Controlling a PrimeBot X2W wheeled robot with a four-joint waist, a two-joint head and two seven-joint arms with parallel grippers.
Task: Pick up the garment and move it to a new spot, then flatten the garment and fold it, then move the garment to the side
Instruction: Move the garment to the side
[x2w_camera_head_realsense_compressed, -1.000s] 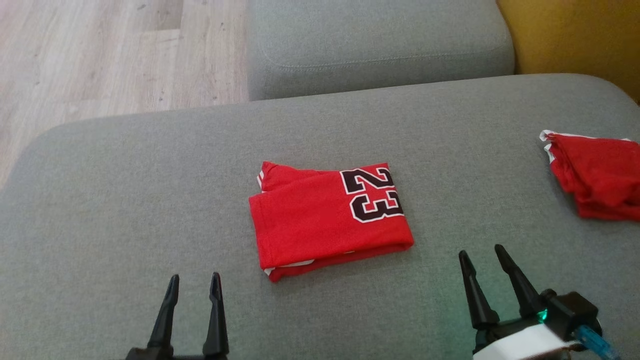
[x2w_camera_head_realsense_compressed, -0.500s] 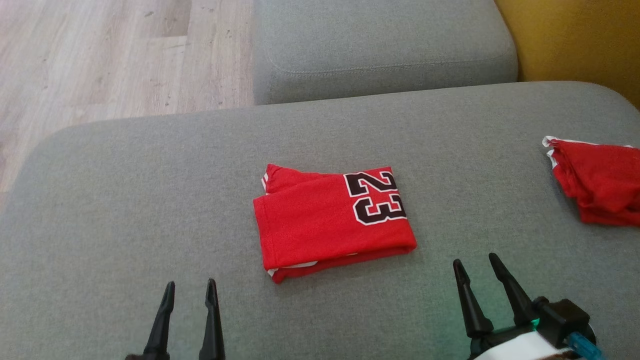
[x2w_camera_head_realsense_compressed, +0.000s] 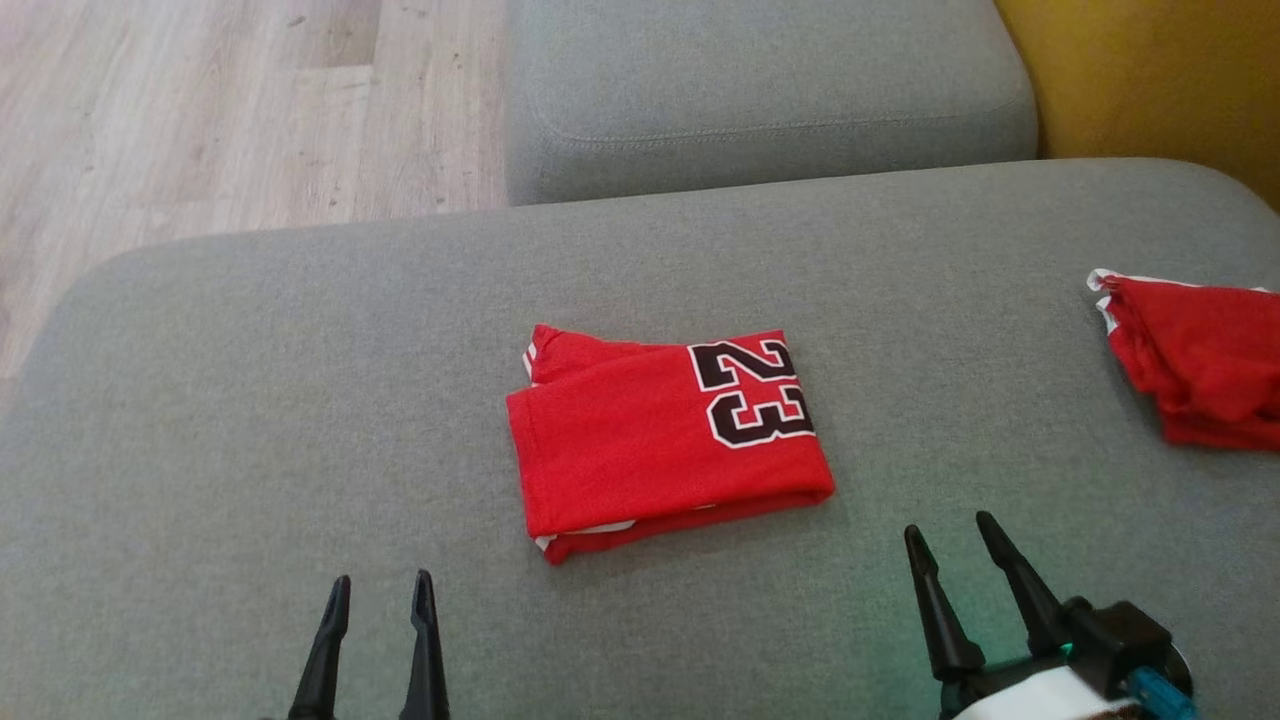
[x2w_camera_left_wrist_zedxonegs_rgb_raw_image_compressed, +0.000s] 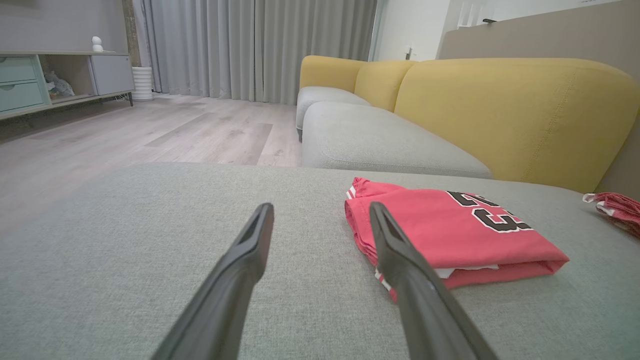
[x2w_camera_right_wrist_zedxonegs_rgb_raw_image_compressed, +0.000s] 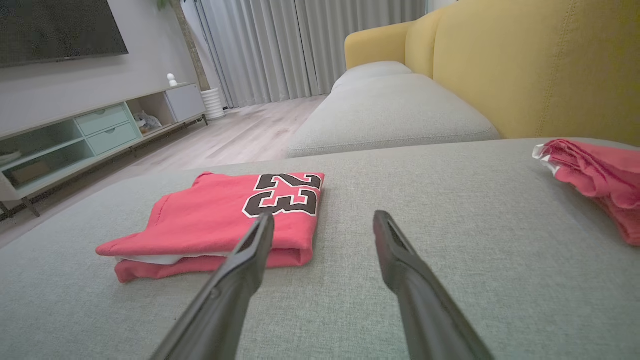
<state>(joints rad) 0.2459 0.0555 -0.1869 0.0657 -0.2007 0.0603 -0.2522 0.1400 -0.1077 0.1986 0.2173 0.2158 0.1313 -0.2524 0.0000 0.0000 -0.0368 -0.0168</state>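
Looking down from the head, we see the garment (x2w_camera_head_realsense_compressed: 670, 440), a red jersey folded into a neat rectangle, lying near the middle of the frame on a broad grey cushion (x2w_camera_head_realsense_compressed: 250, 400). Its black 23, edged in white, sits at the right end of the top layer, and white trim shows along the lower edge. Our left fingers (x2w_camera_head_realsense_compressed: 325, 650) rise from the bottom edge at lower left, spread with a clear gap between them and holding nothing; they stand apart from the garment, below and to the left of it. Our right fingers (x2w_camera_head_realsense_compressed: 935, 605) rise at lower right, likewise spread and empty, below and to the right of the garment's lower right corner, not touching it. In the left wrist view the garment lies right of centre, one finger crossing in front of its near corner; in the right wrist view it lies left of centre, a fingertip overlapping its near end. A second red cloth (x2w_camera_head_realsense_compressed: 1195, 370), crumpled, with white trim, lies on the same cushion at the right edge of the frame, well apart from the garment. Beyond the cushion, at the top, is another grey seat (x2w_camera_head_realsense_compressed: 760, 90), with pale wood floor (x2w_camera_head_realsense_compressed: 200, 110) at upper left and a yellow backrest (x2w_camera_head_realsense_compressed: 1150, 70) at upper right.
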